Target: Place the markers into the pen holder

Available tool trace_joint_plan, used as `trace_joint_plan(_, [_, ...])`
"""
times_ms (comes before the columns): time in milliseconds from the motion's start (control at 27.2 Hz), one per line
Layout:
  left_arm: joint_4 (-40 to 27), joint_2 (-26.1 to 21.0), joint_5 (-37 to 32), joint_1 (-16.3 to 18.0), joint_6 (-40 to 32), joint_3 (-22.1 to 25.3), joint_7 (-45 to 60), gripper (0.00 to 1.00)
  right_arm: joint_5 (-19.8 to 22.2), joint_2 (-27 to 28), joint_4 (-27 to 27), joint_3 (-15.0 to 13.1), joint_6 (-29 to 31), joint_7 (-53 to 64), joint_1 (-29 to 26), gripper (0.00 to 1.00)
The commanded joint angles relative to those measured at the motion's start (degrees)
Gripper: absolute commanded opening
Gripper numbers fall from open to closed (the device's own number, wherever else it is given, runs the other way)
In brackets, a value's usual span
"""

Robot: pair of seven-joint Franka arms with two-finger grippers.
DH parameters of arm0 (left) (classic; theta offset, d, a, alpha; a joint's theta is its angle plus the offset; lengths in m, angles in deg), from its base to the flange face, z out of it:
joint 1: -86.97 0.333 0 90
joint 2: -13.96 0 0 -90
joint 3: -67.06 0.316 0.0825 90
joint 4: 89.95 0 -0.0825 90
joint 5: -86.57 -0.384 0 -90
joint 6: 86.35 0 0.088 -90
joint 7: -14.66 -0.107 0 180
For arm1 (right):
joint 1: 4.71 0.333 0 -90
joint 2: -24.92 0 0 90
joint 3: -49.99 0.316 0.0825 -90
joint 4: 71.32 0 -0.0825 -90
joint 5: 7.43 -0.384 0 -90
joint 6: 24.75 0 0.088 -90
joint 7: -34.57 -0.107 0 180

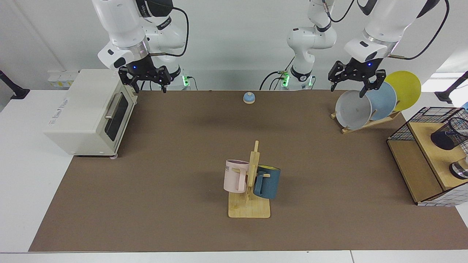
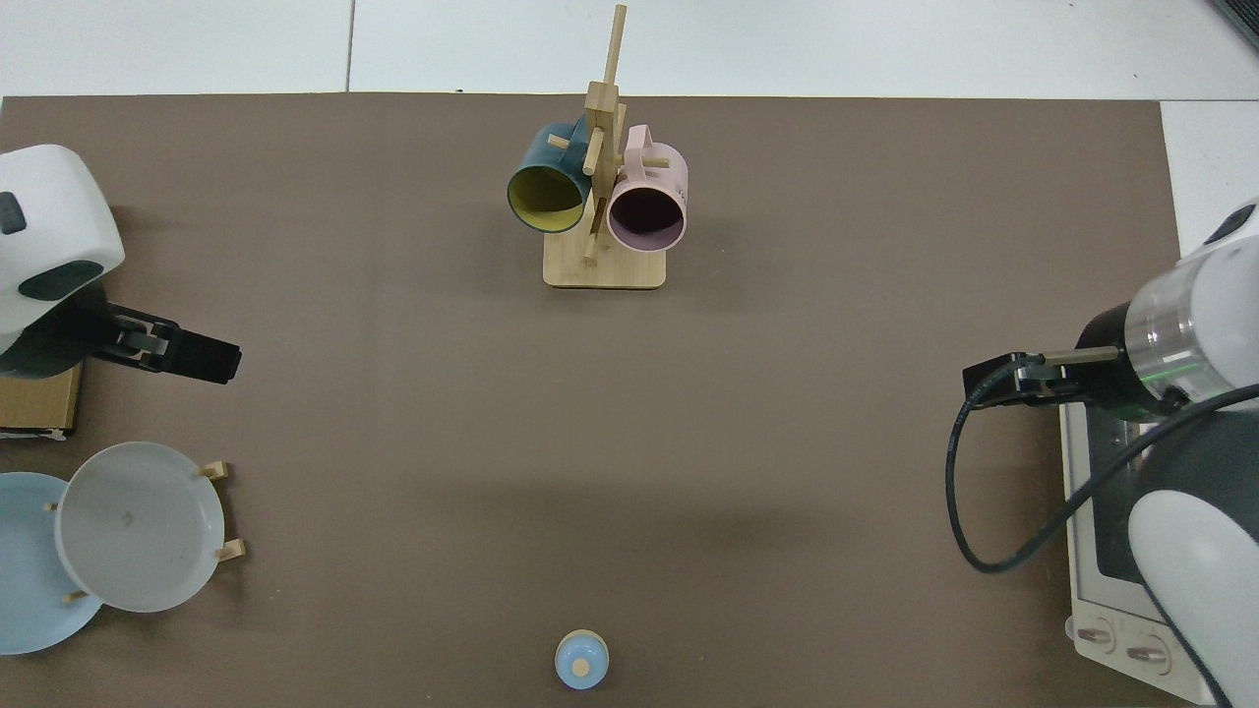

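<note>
The pen holder (image 1: 449,136), a small black wire-mesh cup, stands on a wooden shelf (image 1: 420,168) at the right edge of the facing view. No markers show in the open, and I cannot tell what is inside the mesh. My left gripper (image 1: 347,89) hangs open and empty above the plate rack, well away from the holder. In the top view this arm (image 2: 54,246) comes in from the left edge. By the toaster oven's top corner, my right gripper (image 1: 150,89) is open and holds nothing while its arm (image 2: 1170,344) waits.
A white toaster oven (image 1: 87,113) sits far left. A wooden mug tree (image 1: 252,182) with a pink and a blue mug stands mid-table. The plate rack (image 1: 353,109) holds grey, blue and yellow plates. A small blue bell (image 1: 249,97), a wire basket (image 1: 427,120) and a shiny metal object (image 1: 460,170) are also here.
</note>
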Motion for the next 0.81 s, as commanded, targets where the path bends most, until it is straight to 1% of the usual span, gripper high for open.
trace_joint_plan(0, [-1.84,2.13,1.07,0.07,-1.13,0.98,1.58,1.0,-0.88,-0.45,-0.18,0.31,-0.47,-0.45,-0.77,0.99])
trace_joint_plan(294, [-2.81,2.57,0.63,-0.54,-0.26,5.63,0.79,1.0,-0.88,-0.45,-0.18,0.31,-0.47,-0.45,-0.77,0.99])
trace_joint_plan(404, [-2.72,2.57,0.28,-1.42,-0.17,7.74,0.7,1.0,-0.88,-0.45,-0.18,0.31,-0.47,-0.45,-0.77,0.99])
trace_joint_plan(771, [-2.11,2.48,-0.6,-1.95,-0.17,8.1,0.53,1.0,-0.88,-0.45,-0.18,0.31,-0.47,-0.45,-0.77,0.99])
